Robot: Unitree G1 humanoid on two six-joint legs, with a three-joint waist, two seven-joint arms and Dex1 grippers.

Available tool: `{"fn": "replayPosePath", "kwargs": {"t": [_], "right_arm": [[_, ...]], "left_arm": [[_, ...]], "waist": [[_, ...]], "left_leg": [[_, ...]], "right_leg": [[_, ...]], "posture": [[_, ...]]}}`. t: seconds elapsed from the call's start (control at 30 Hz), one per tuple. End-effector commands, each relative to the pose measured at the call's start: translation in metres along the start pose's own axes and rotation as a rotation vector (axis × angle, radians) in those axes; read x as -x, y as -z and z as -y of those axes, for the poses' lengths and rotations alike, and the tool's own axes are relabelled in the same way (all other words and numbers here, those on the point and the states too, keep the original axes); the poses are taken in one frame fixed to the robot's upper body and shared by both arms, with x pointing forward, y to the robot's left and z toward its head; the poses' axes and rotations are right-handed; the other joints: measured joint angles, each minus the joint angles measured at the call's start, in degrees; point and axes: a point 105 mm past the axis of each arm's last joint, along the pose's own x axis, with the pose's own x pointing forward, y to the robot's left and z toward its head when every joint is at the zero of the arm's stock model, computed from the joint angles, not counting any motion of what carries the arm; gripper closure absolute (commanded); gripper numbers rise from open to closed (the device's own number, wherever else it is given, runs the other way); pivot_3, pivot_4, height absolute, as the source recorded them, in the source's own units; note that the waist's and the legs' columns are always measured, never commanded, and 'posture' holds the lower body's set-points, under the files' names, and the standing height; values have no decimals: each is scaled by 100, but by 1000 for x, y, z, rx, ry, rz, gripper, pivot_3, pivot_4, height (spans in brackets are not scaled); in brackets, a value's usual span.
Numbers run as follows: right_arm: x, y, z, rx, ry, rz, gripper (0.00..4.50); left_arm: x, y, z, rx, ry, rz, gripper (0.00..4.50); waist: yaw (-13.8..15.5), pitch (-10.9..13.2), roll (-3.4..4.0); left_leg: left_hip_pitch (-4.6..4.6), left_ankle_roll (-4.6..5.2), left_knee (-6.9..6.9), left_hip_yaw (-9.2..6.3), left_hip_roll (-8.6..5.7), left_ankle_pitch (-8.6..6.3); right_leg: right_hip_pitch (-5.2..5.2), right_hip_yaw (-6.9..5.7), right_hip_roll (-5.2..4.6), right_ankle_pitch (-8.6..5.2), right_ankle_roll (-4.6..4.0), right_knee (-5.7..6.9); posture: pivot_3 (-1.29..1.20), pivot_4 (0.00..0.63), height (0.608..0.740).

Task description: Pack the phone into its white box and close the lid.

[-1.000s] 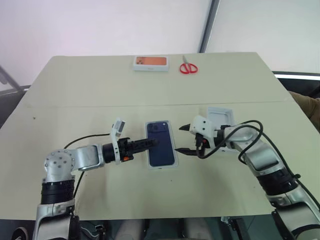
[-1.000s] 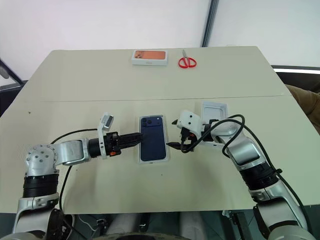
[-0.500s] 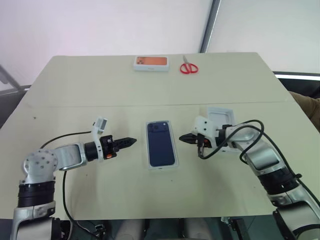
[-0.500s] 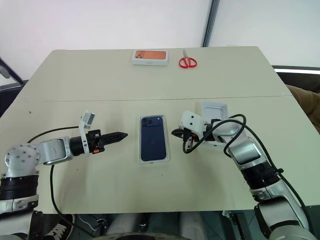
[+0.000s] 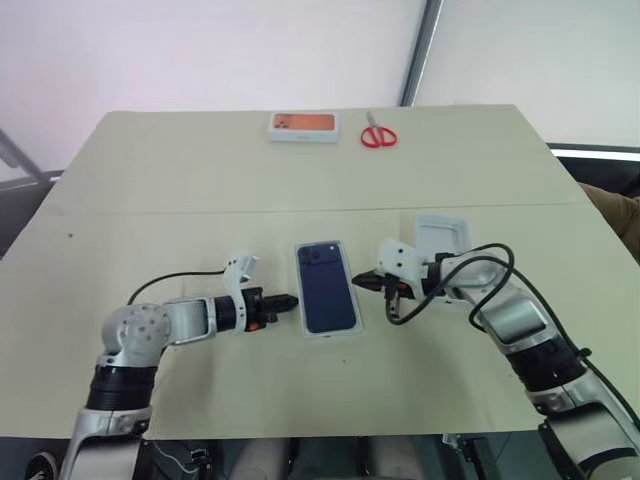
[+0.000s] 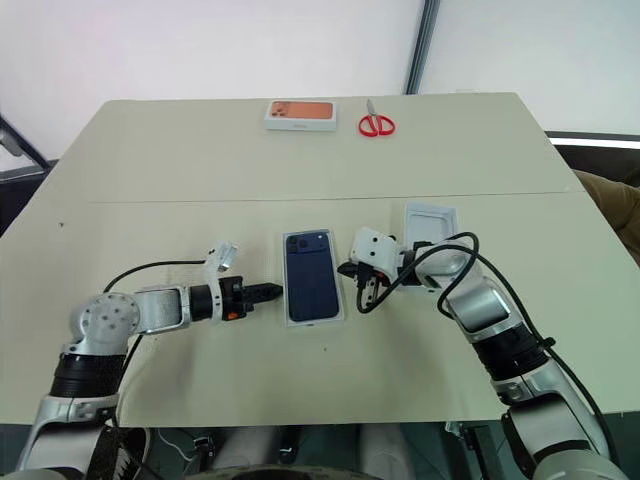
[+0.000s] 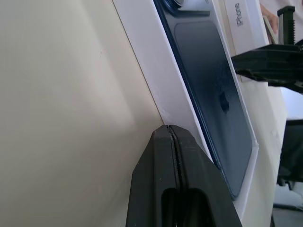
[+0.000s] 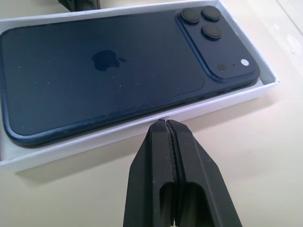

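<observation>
Beige tabletop [image 5: 200,180] seen from the head: the phone [image 5: 328,287] lies back-up in the white box [image 5: 344,325], long axis running away from the robot, camera cluster at the far end; the lid [image 5: 440,234] sits beside it. Left wrist view: left tool [image 7: 172,130], clenched empty, at the box's rim. Right wrist view: right tool [image 8: 165,124], clenched empty, at the opposite rim.

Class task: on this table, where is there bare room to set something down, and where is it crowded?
Free: the wide strip between the orange-topped box, scissors and the phone; also the table's left side. Crowded: the middle, where both end effectors flank the white box, with the lid just right.
</observation>
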Motion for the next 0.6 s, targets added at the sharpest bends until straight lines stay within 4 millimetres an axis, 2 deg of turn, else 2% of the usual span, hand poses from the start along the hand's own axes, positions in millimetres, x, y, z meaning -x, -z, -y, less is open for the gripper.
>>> {"fn": "replayPosePath", "kwargs": {"t": [0.03,0.2,0.37,0.6], "right_arm": [[1,-13,-1,37,4,37,4476],[6,-8,4,32,25,20,4476],[11,-2,13,33,55,-3,4476],[20,9,18,43,78,-45,4476]], "left_arm": [[-11,1,4,-8,19,-5,4466],[-25,-8,3,-27,10,19,4466],[-48,-29,14,-63,52,51,4466],[-71,-16,29,-104,123,-14,4466]], "waist": [[13,0,0],[107,-1,1],[131,-1,0],[126,0,-1]], "left_leg": [[0,0,3,0,-1,0],[2,0,6,-1,-2,1],[2,0,13,-7,-5,2],[-1,-11,6,-5,-5,8]], "right_leg": [[3,-1,0,0,0,0],[7,-3,1,1,0,0],[12,-12,0,1,0,0],[7,-11,0,1,1,-1]], "posture": [[0,150,740],[0,150,740],[0,150,740],[0,150,740]]}}
